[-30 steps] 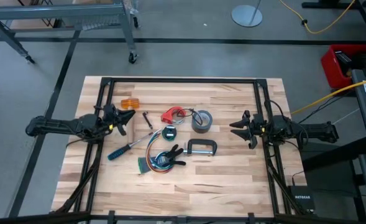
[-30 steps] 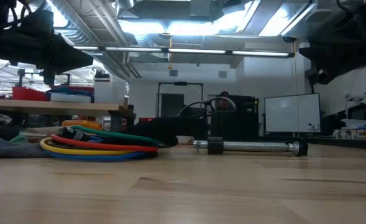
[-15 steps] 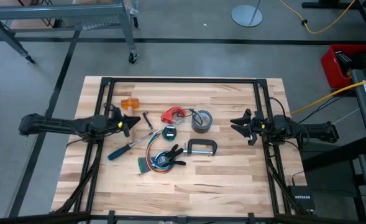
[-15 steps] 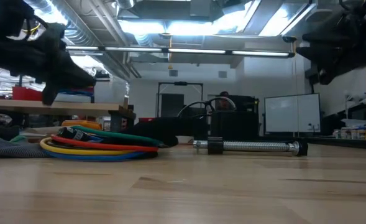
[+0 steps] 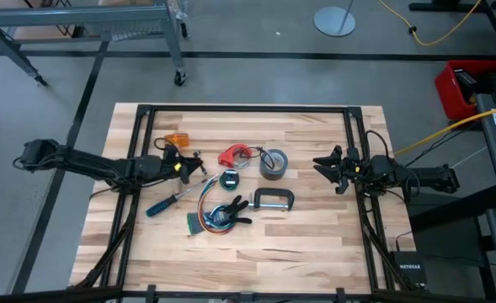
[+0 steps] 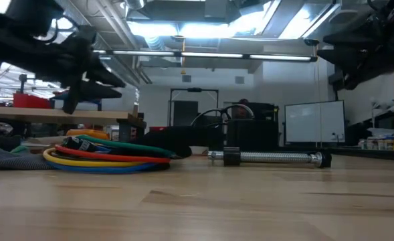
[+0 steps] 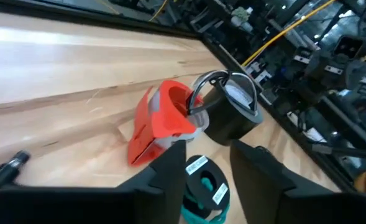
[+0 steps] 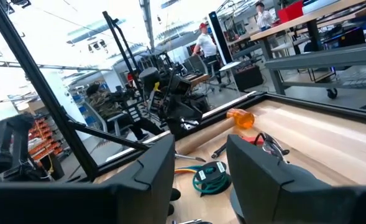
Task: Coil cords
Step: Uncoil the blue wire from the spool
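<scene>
Multicoloured cord bundle (image 5: 215, 218) lay just right and nearer of the left gripper (image 5: 190, 166), jaws parted and empty; right gripper (image 5: 326, 169), likewise spread, sat farther off.

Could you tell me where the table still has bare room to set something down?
Bare wood runs along the near edge of the table below the multicoloured cord bundle and C-clamp, and along the far edge beyond the red piece and tape roll. The middle, between the left gripper and right gripper, is crowded.
</scene>
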Action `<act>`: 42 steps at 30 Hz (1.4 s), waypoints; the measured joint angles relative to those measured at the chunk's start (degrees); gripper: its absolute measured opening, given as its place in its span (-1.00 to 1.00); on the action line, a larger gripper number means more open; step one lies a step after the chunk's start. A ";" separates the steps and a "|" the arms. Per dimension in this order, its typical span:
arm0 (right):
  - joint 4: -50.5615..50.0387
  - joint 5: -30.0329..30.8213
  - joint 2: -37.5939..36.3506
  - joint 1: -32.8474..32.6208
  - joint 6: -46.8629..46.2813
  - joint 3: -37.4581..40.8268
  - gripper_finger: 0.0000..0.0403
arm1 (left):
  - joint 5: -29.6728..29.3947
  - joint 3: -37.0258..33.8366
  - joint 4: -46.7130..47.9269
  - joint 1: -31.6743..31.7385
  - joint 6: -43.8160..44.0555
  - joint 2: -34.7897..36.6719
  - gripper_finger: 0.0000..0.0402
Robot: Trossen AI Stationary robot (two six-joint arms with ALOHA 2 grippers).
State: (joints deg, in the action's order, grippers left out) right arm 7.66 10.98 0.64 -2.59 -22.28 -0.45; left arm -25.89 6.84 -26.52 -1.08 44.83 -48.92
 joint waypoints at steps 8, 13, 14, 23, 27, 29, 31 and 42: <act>-0.19 -0.02 1.66 -0.02 -4.51 0.00 -0.26 | -0.02 9.51 0.38 0.48 4.24 -18.15 -0.27; -0.19 -0.02 3.59 -0.02 -4.66 -0.02 -0.26 | 0.45 13.70 2.17 1.87 9.17 -26.35 -0.30; -0.10 -0.02 3.88 -0.02 -4.66 -0.01 -0.26 | 1.45 14.17 2.39 2.21 10.10 -27.60 -0.30; -0.08 -0.04 6.23 -0.02 -7.66 -0.02 -0.26 | 9.62 15.64 2.55 3.67 14.92 -35.08 -0.31; -0.03 -0.04 7.05 -0.02 -7.69 -0.02 -0.26 | 10.88 15.69 2.40 3.67 15.59 -36.24 -0.31; 0.09 -0.02 7.52 -0.02 -7.72 -0.02 -0.26 | 12.21 15.67 2.05 3.67 15.61 -36.59 -0.31; -0.01 -0.04 7.58 -0.02 -7.72 -0.02 -0.26 | 12.66 15.69 1.40 3.62 15.59 -36.92 -0.31; 1.73 -0.03 7.54 -0.02 -7.72 -0.02 -0.26 | 12.87 15.77 -0.13 3.39 15.55 -37.21 -0.31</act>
State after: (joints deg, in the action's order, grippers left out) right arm 9.39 10.95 8.19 -2.61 -30.00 -0.47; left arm -13.02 22.61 -26.65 2.31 60.38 -86.13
